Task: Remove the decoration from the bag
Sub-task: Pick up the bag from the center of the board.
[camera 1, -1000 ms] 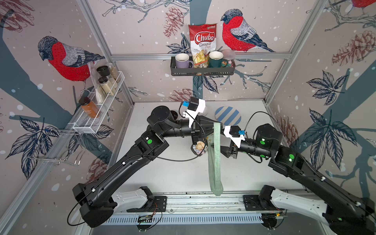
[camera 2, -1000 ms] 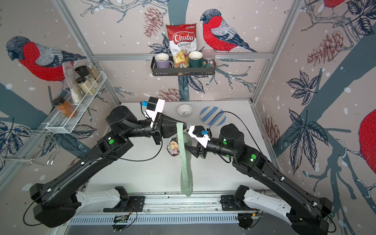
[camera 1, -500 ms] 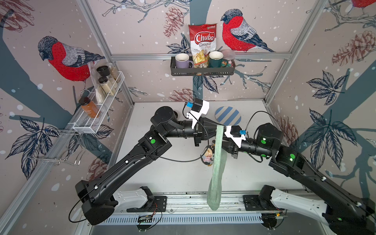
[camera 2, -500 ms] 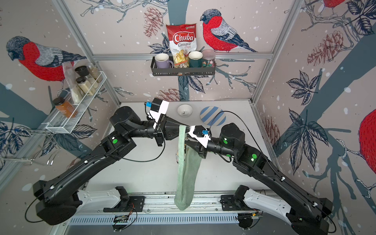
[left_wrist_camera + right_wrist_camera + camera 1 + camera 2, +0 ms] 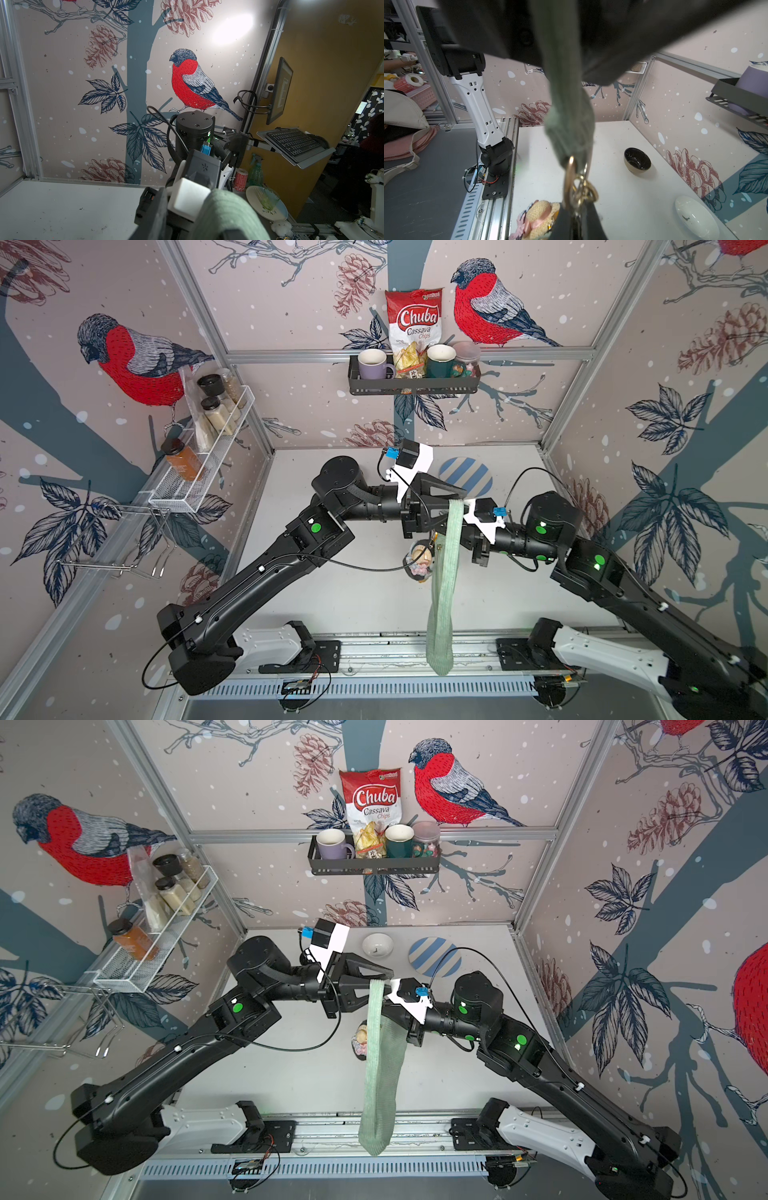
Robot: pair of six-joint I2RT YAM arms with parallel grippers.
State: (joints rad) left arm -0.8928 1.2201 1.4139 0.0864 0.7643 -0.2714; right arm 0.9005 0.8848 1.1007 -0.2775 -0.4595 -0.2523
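Just snapped fully closed with the right hand (image 5: 576, 212) on the gold clasp (image 5: 579, 187) at the end of the green bag (image 5: 442, 593), and just eased apart at the left hand (image 5: 380, 982), no longer pinching, merely carrying the bag draped over one finger. Still hanging off that clasp right beside the bag, up above the table (image 5: 332, 593): the plush toy (image 5: 419, 560), not yet freed. Looks like a swap of roles, with a firm hold on the clasp at last and slack in the bag, so probably set up for working the toy loose.
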